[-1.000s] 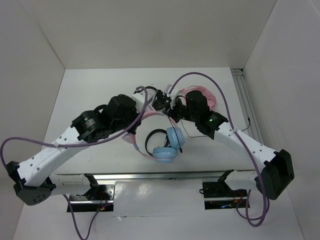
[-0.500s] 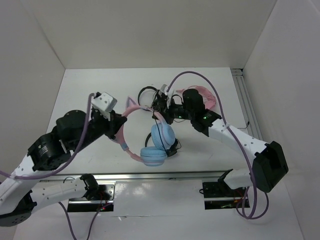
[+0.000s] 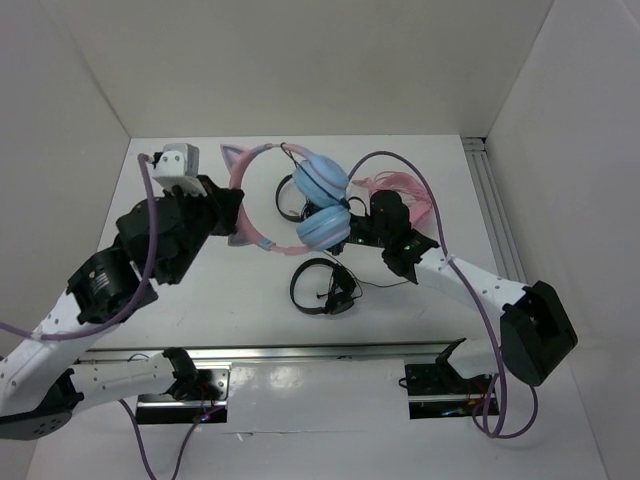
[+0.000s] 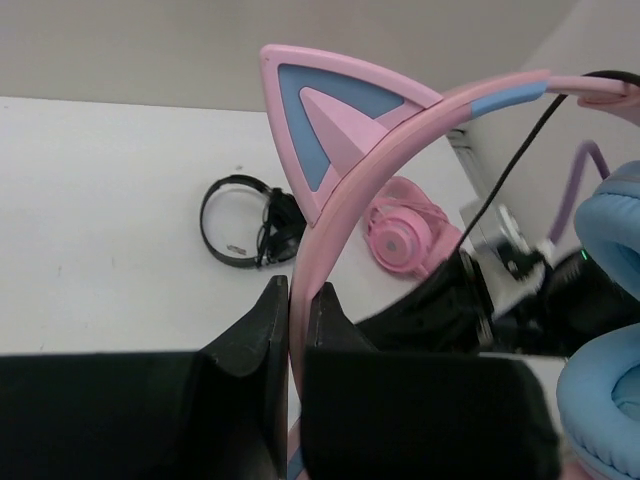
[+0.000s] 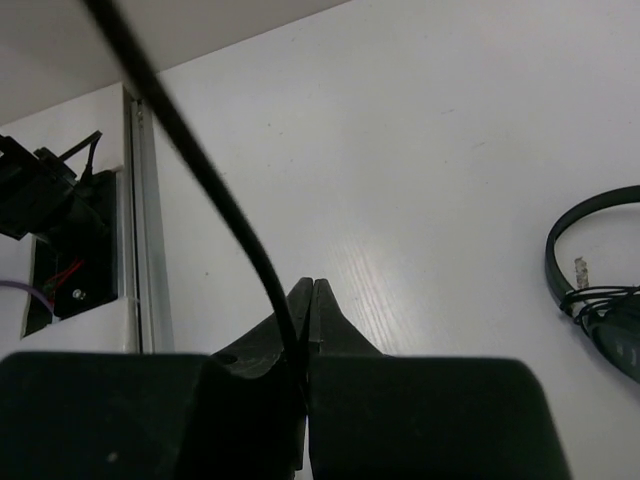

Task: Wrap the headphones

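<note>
Headphones (image 3: 320, 182) have been lifted off the table (image 3: 200, 290) and swung to the far side. The headband (image 4: 400, 140) is now carried clamped in the left gripper (image 4: 297, 297), with the ear cups hung to that claw's right. A black headset (image 3: 318, 287), earlier partly covered, has been exposed. The right gripper (image 5: 308, 290) has been shifted slightly to the left, to just beside the lower ear cup (image 3: 322, 228), with the cable (image 5: 190, 140) pinched.
</note>
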Available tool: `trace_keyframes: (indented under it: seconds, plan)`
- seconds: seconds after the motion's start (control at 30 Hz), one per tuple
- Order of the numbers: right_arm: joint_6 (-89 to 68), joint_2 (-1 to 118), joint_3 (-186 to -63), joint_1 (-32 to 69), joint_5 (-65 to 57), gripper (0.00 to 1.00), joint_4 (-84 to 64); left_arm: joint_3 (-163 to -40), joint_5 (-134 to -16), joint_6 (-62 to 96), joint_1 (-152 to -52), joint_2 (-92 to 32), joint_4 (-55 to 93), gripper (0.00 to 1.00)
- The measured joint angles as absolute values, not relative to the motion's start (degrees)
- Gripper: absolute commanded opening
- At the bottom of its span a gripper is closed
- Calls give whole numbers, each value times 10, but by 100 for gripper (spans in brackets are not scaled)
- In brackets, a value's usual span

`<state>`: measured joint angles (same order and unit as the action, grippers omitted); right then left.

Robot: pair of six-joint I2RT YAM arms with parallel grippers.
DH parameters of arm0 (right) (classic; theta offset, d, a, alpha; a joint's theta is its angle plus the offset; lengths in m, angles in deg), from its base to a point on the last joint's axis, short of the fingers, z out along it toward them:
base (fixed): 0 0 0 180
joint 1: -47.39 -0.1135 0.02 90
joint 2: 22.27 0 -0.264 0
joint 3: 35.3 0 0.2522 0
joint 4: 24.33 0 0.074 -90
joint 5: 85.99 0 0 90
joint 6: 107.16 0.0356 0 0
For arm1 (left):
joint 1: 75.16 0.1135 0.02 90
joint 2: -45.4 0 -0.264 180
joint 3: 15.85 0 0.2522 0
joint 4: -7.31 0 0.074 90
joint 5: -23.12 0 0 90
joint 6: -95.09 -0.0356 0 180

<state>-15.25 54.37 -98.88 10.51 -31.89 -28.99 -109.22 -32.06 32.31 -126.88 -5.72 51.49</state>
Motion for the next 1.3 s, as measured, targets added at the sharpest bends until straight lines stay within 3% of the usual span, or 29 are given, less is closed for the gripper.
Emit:
trace_keyframes:
  seconds: [0.37, 0.77, 1.07, 1.3]
  plan:
    - [-142, 475, -944, 73, -263, 5, -286, -1214, -177, 420, -1262, -238, 524, 0]
    - [-151, 385, -906, 24, -185, 1, -303, -1260, -169, 435, -1193, -368, 512, 0]
    - [-165, 382, -910, 10, -130, 5, -268, -1305, -207, 406, -1155, -417, 544, 0]
    - [-175, 370, -930, 0, -160, 13, -225, -1296, -210, 413, -1134, -427, 557, 0]
